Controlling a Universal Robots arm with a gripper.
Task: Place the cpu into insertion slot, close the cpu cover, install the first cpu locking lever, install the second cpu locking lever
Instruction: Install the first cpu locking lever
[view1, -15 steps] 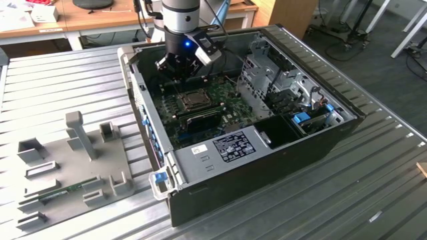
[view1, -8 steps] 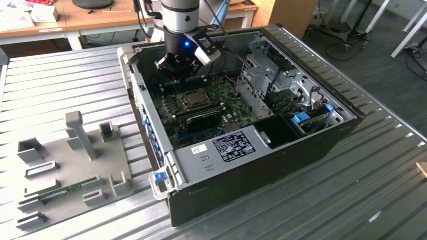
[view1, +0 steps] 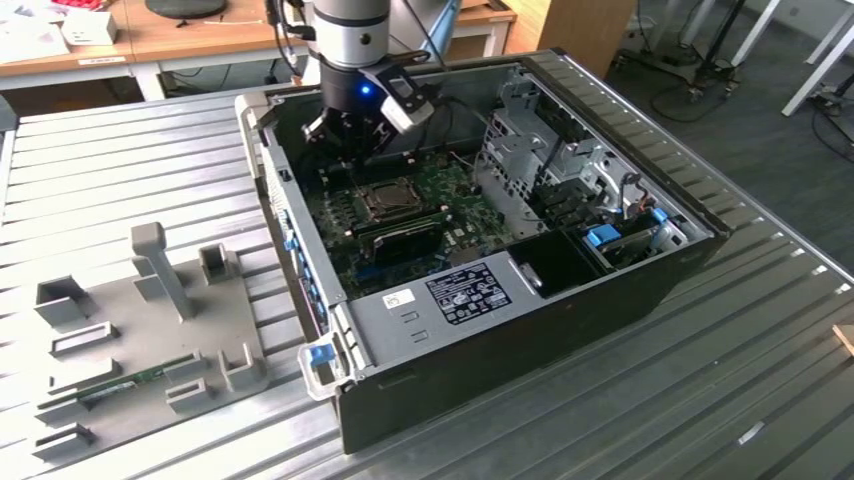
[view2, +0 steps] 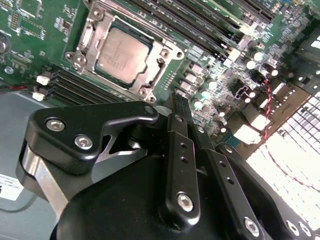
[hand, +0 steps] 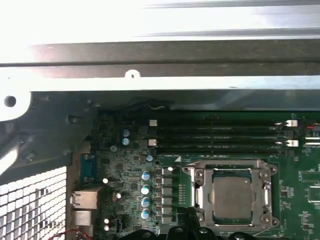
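Fingers (view2: 181, 131) closed, empty, nr cpu (view2: 122, 55); cpu seated in insertion slot (view2: 156, 71), cpu cover (view2: 89, 37) down.

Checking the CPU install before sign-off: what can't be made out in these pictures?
The locking levers: too thin to trace around the cpu cover in the second wrist view; latched or not, unclear.
First wrist view: one side of the cover is cut off by the picture's edge and the gripper.
Exterior view: the insertion slot is too small for detail.
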